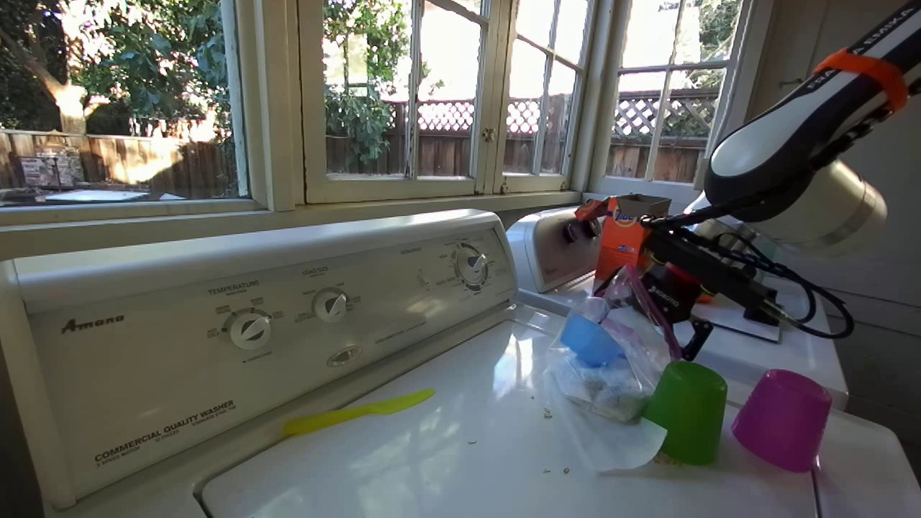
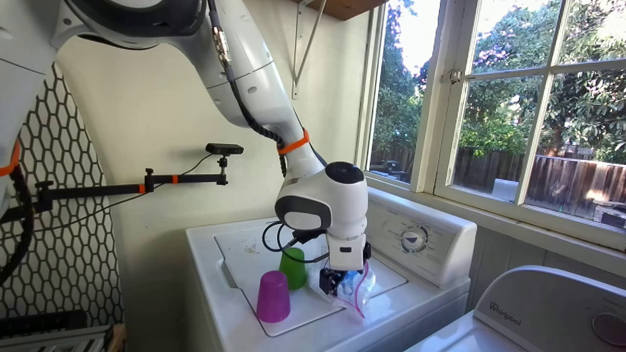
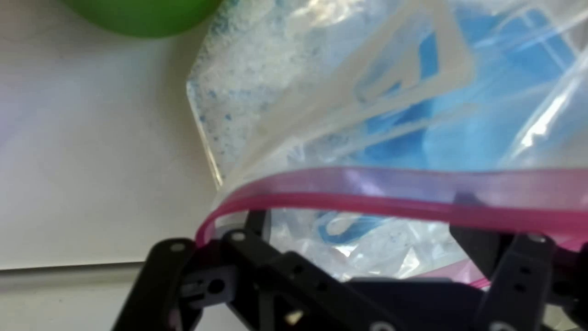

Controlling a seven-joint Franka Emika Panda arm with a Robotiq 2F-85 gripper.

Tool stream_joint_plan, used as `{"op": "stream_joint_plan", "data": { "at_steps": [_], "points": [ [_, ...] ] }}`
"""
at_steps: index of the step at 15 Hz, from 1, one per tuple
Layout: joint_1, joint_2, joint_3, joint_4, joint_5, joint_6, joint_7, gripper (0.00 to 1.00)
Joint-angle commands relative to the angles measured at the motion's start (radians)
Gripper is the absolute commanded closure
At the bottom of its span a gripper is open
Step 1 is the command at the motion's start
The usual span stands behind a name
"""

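- Gripper (image 3: 363,230) nearest, low in the wrist view: my two fingers (image 3: 477,246) stand wide apart, nothing visibly pinched between them.
- Left, upper edge: green cup (image 3: 142,16).
- Centre: bag (image 3: 340,82), on the washer (image 1: 360,460), just beside the green cup. Its body spreads above my fingers in the wrist view; its pink rim (image 3: 349,195) runs lengthwise from one finger toward the other, and both look to be inside its mouth.
- Right: blue cup (image 3: 482,133), inside the bag.
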Motion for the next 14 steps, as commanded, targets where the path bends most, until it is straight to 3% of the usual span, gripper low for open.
{"op": "stream_joint_plan", "data": {
  "at_steps": [1, 7, 9, 14],
  "points": [
    [0.001, 0.028, -0.006, 0.022, 0.023, -0.004, 0.011, 0.0],
    [-0.004, 0.034, -0.015, 0.029, 0.019, -0.013, 0.025, 0.0],
    [-0.003, 0.038, -0.013, 0.031, 0.017, -0.015, 0.023, 0.27],
    [-0.002, 0.029, -0.01, 0.028, 0.017, -0.013, 0.018, 0.66]
  ]
}}
